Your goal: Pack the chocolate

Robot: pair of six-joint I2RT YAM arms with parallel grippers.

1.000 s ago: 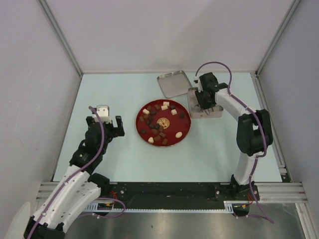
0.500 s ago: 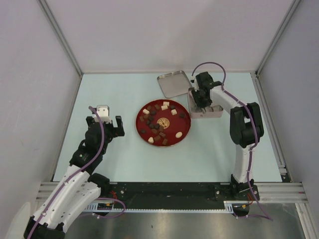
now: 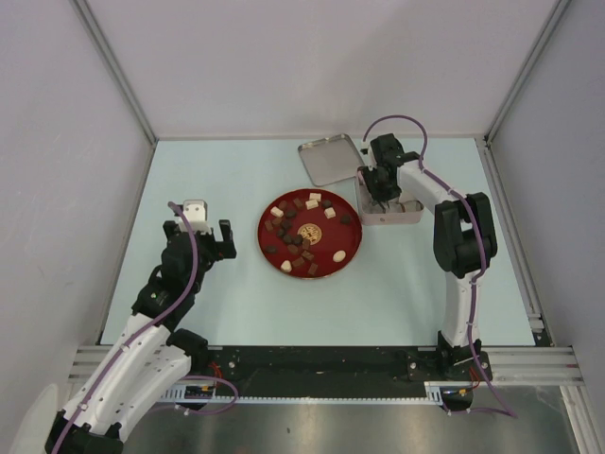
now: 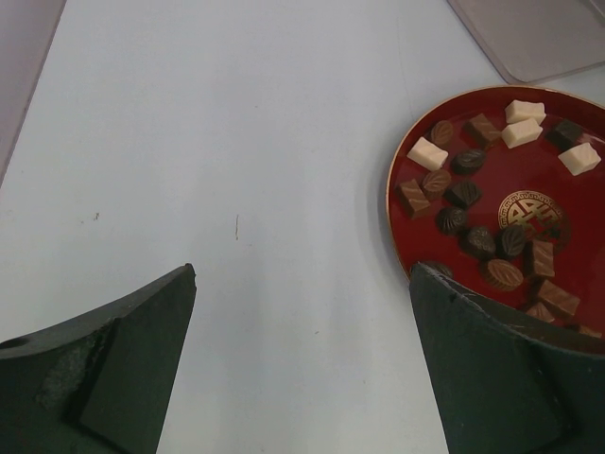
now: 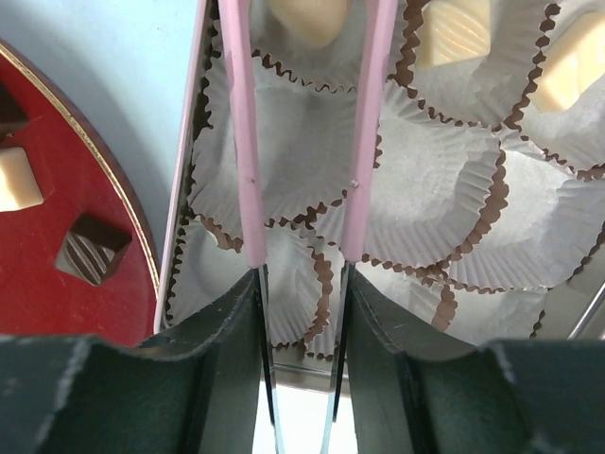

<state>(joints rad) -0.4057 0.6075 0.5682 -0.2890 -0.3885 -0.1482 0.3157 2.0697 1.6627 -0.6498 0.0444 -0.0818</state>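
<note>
Several chocolates (image 3: 296, 238) in dark brown, reddish-brown and cream lie scattered on the red plate (image 3: 266, 238) at the table's middle. My right gripper (image 3: 383, 184) hovers over the silver tin (image 3: 410, 215), shut on thin pink tongs (image 5: 241, 142). In the right wrist view a cream chocolate (image 5: 304, 19) sits between the tong arms at the top edge, over a paper cup (image 5: 425, 170). Two more cream chocolates (image 5: 454, 33) rest in cups to its right. My left gripper (image 3: 199, 236) stands open left of the plate, nothing between its fingers (image 4: 132, 350).
The tin's lid (image 3: 331, 158) lies open-side up behind the plate, touching the tin's left corner. Several paper cups in the tin's near rows hold nothing. The plate's rim (image 5: 132, 227) lies just left of the tin wall. Side walls enclose the table.
My right gripper has shifted a little left over the tin with the tongs, and its elbow has swung in. The left arm has not moved.
</note>
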